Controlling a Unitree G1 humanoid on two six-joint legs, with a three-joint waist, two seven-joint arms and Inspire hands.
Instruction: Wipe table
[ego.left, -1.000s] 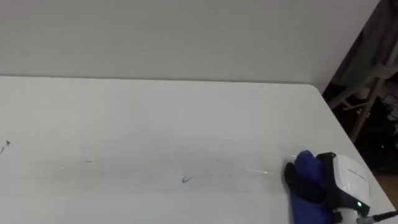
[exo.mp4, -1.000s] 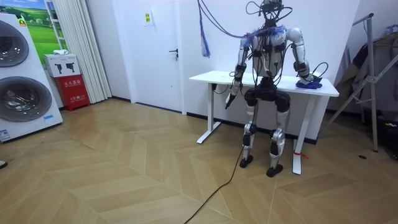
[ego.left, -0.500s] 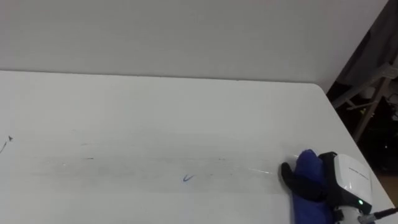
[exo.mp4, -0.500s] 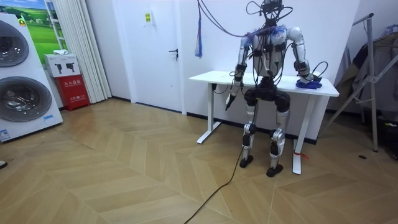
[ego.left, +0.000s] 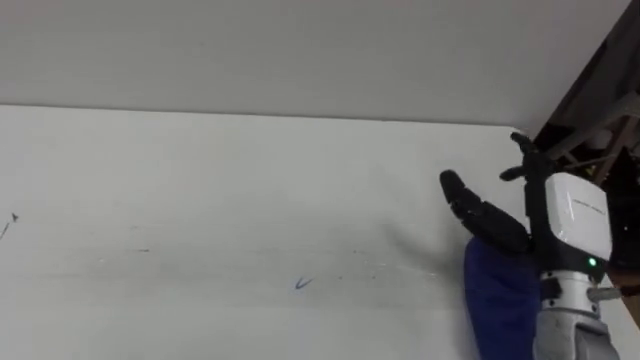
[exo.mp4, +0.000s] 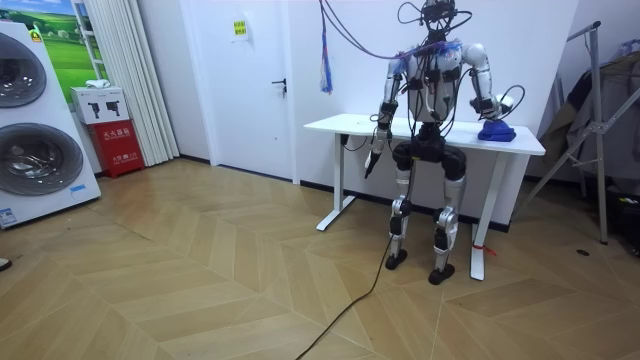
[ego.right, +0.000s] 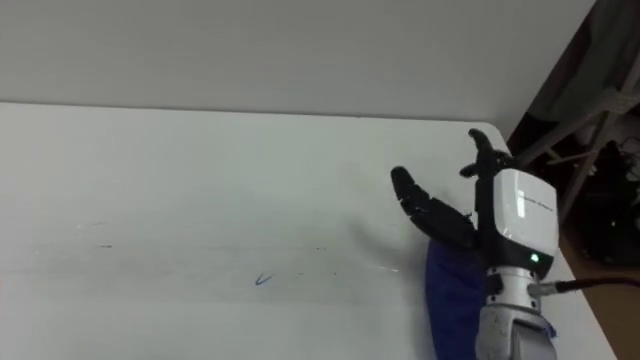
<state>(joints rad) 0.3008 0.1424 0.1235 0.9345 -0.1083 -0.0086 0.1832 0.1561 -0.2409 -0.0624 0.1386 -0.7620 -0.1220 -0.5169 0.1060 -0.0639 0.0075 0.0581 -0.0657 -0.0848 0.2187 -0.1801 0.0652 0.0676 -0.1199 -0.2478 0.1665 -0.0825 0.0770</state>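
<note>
Left eye view: right hand (ego.left: 566, 216) above table (ego.left: 200, 180), fingers (ego.left: 486, 219) partly curled, open, blue cloth (ego.left: 500, 300) under palm.

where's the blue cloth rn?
Left eye view, lower right: blue cloth on the white table near its right edge, under the open right hand.

The right robot hand (ego.left: 497, 226) is at the right side of the white tabletop (ego.left: 220, 190). Its dark fingers (ego.left: 462, 201) are partly curled and point out over the tabletop. A blue cloth (ego.left: 497, 295) sits right under the hand, near the tabletop's right edge. A small blue pen mark (ego.left: 300, 285) is near the middle of the tabletop, well apart from the cloth. A tiny dark mark (ego.left: 9, 224) is at the far left. Thin, pale streaks (ego.left: 150, 258) run across between them.
</note>
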